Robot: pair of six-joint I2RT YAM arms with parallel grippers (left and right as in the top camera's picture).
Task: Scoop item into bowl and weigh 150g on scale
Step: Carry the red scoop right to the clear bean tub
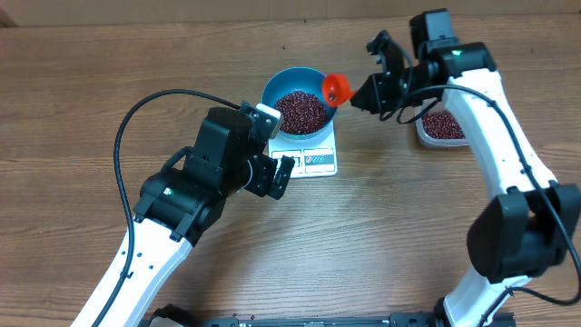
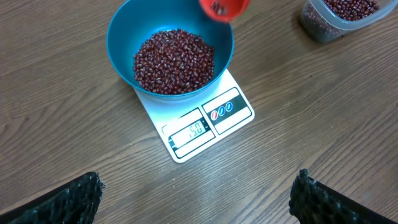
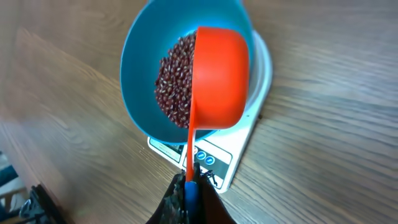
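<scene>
Black, rough-textured left fingers [image 2: 68, 202] stand spread wide at the bottom corners of the left wrist view. They hold nothing, and bare brown wooden desk [image 2: 62, 124] shows between them. Beyond them, toward the far side, sits the small flat white rectangular kitchen scale [image 2: 180, 107], with its display window and round button marks along the near edge. Digits show in the window but are too small to read with certainty. On the far part of the scale rests the round, deep, bright blue bowl [image 2: 121, 37]. It stands upright and holds a heap of small dark red-maroon beans [image 2: 174, 62] that covers its bottom and stops well below the rim. From overhead, bowl and scale lie in the far middle of the desk, and the left arm's wrist hangs just near and left of the scale, with its fingers over the scale's near left corner. The right fingers [image 3: 169, 208] reach in from the right, clamped tight on the thin handle of an orange-red plastic measuring scoop [image 3: 221, 74]. The scoop's cup hangs in the air over the right side of the bowl, clear of the heap. The right wrist view sees its smooth outer side, and the left wrist view shows a few beans inside it. Right of the scale and apart from it stands a clear rounded plastic tub [image 2: 339, 15] with more of the same beans in it, partly hidden overhead by the right arm.
</scene>
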